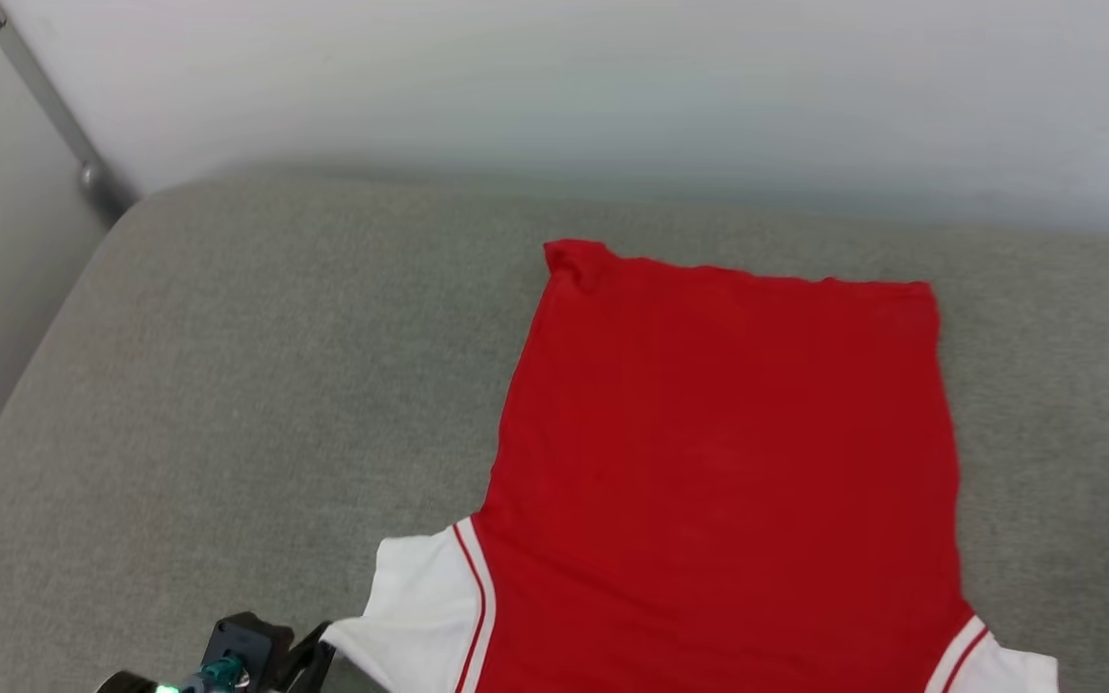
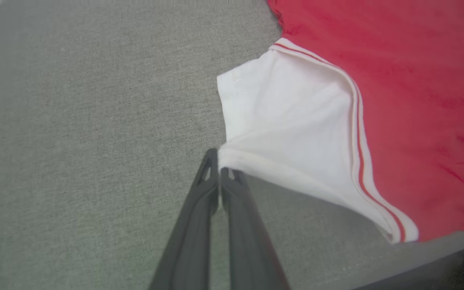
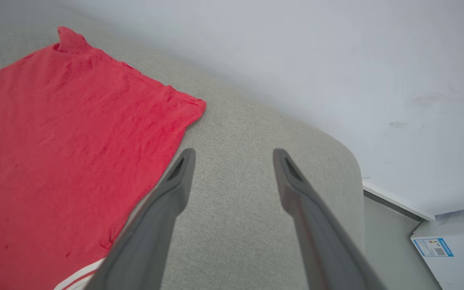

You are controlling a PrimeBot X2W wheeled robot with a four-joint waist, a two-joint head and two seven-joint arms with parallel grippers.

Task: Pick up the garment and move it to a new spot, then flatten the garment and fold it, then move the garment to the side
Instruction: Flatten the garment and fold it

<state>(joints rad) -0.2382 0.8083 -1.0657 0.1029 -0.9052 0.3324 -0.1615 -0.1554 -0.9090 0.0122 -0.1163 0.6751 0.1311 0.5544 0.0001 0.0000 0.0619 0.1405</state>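
At the nearest edge of the grey fabric cushion (image 1: 227,404), the left gripper (image 2: 218,163) is seen with its jaws pressed together on the corner of a white sleeve (image 2: 284,129), which is drawn into a point at the fingertips. This sleeve belongs to the red T-shirt (image 1: 718,452) and is joined to the red body by a white band with thin red stripes. On the other side, the right gripper (image 3: 234,157) is held above bare cushion just beside the shirt's right edge. Its jaws are wide apart and nothing is between them. The T-shirt is spread flat on the cushion, right of the middle in the head view, with the sleeves toward the robot and the straight hem away from it. The far left corner of the hem is turned up a little. Behind the cushion a pale wall (image 1: 612,87) is seen, with a slanted metal pole (image 1: 44,96) at the far left. A white box with a blue label (image 3: 437,249) is seen lower down, past the cushion's right corner.
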